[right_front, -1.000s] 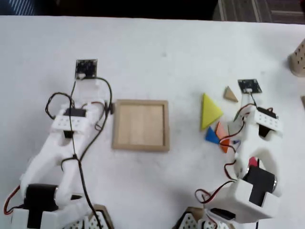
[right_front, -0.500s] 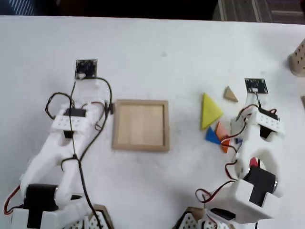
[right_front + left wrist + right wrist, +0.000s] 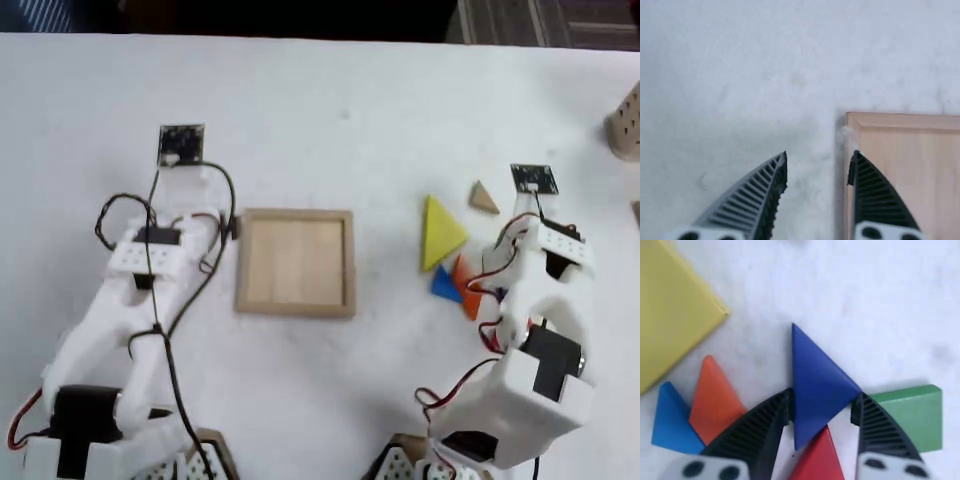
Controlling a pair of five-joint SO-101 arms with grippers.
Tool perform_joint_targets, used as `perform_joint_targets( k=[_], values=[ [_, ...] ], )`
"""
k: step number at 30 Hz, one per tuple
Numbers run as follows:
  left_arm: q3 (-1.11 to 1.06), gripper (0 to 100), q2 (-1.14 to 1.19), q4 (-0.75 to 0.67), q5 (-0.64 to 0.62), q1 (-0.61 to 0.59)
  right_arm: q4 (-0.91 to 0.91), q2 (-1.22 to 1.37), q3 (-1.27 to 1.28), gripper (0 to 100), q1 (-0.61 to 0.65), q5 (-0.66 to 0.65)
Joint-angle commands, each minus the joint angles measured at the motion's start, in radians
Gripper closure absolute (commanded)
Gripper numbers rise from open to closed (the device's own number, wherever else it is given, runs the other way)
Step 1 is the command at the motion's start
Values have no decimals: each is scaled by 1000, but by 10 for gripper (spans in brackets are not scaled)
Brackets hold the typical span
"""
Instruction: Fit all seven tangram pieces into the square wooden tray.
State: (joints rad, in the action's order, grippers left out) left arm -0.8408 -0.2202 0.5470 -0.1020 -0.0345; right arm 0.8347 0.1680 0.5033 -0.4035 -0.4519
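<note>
Right wrist view: the right tool (image 3: pixel 822 405) stands with its jaws parted around the dark blue triangle (image 3: pixel 817 385), one fingertip at its long edge, the other at the opposite corner. Whether the fingertips already press on the piece cannot be told. The piece lies flat on the surface (image 3: pixel 330 120). Just beside it lie the orange triangle (image 3: pixel 715 395), the light blue triangle (image 3: pixel 670 420), the red piece (image 3: pixel 815 455) and the green piece (image 3: pixel 912 415). The yellow triangle (image 3: pixel 670 315) lies a little further off.

High view: this cluster lies well apart from the wooden tray (image 3: pixel 295 214), which holds no piece. A small tan triangle (image 3: pixel 484 198) lies near the yellow one.

Left wrist view: the left tool (image 3: pixel 818 165) is parted to a moderate width and holds nothing. One finger is over the tray rim at a corner, the other over the bare surface.

Handling, by judgement:
- The pieces appear thin, stiff, light and smooth-faced.
- An edge and a corner give the jaws no parallel faces, so a triangle is likely to pivot or squirt out under pressure.
- Hold is best taken low, across the widest part of the triangle, with light closing force.
- Neighbouring pieces may shift if a finger brushes them.
</note>
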Motion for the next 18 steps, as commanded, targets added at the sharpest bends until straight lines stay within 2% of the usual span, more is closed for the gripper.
perform_joint_targets(
  k=[1,8,18],
  values=[
    [8,789,-48,-15,12,-5,2,-2,-71,805,7,5],
    [9,789,-48,-15,12,-5,64,5,-150,804,-5,-41],
    [9,789,-48,-15,12,-5,38,10,-152,803,5,-60]
  ],
)
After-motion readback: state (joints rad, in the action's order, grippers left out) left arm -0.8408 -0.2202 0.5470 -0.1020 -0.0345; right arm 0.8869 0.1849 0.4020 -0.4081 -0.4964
